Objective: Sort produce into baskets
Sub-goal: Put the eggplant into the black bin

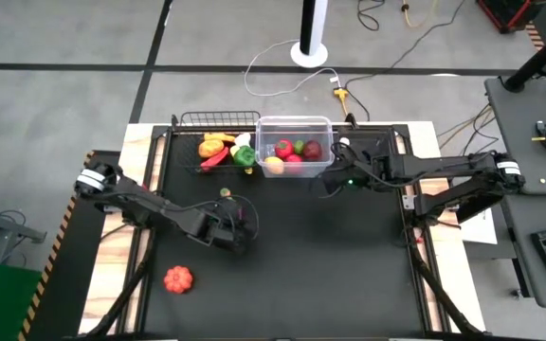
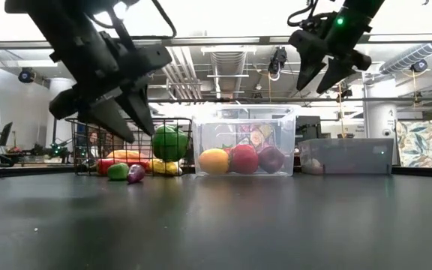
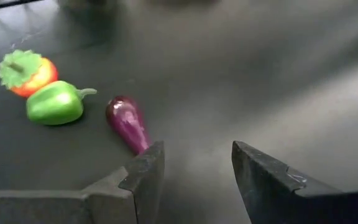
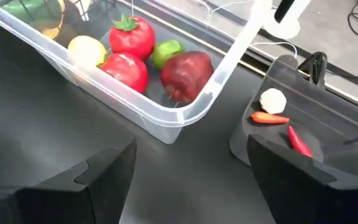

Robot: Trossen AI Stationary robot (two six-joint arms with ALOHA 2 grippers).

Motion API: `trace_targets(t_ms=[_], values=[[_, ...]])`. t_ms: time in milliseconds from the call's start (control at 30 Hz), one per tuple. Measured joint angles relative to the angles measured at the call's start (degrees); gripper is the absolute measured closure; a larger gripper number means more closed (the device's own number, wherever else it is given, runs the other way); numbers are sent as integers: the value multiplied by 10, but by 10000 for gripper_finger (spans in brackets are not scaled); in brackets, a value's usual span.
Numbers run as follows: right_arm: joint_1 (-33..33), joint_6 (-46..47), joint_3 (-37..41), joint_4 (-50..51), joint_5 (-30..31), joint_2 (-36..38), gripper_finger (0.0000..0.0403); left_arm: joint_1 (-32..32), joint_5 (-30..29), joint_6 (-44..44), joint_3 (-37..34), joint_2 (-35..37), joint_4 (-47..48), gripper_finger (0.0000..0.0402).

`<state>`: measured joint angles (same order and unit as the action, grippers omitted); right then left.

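1. Black mat covers the table (image 1: pixel 349 284); at its far edge stand a black wire basket (image 1: pixel 190 121), a clear plastic bin (image 1: pixel 294 124) and a low dark tray (image 4: pixel 328 106), left to right.
2. Left gripper (image 1: pixel 238 227) hovers mid-table, fingers parted around nothing, above a purple toy eggplant (image 3: pixel 127 122), a green pepper (image 3: pixel 56 104) and a red-orange tomato (image 3: pixel 27 73).
3. Right gripper (image 1: pixel 328 183) hangs near the bin's right corner, jaws wide and empty.
4. Red tomatoes (image 4: pixel 131 36), a yellow lemon (image 4: pixel 87 50) and a dark red apple (image 4: pixel 187 73) fill the bin.
5. White garlic (image 4: pixel 273 100), an orange carrot and a red chilli (image 4: pixel 298 140) lie in the tray.
6. An orange pumpkin (image 1: pixel 178 278) sits alone, near left.
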<state>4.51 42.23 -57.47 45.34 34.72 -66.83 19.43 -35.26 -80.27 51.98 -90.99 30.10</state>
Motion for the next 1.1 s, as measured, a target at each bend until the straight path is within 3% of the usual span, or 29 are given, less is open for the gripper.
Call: trace_targets(t_ms=[500,1100], values=[[0,-33,0,-14,0,0,100,-23,3,-19,70,-93,74,188],[0,-34,0,-13,-1,0,96,-53,31,-21,63,-151,79,184]])
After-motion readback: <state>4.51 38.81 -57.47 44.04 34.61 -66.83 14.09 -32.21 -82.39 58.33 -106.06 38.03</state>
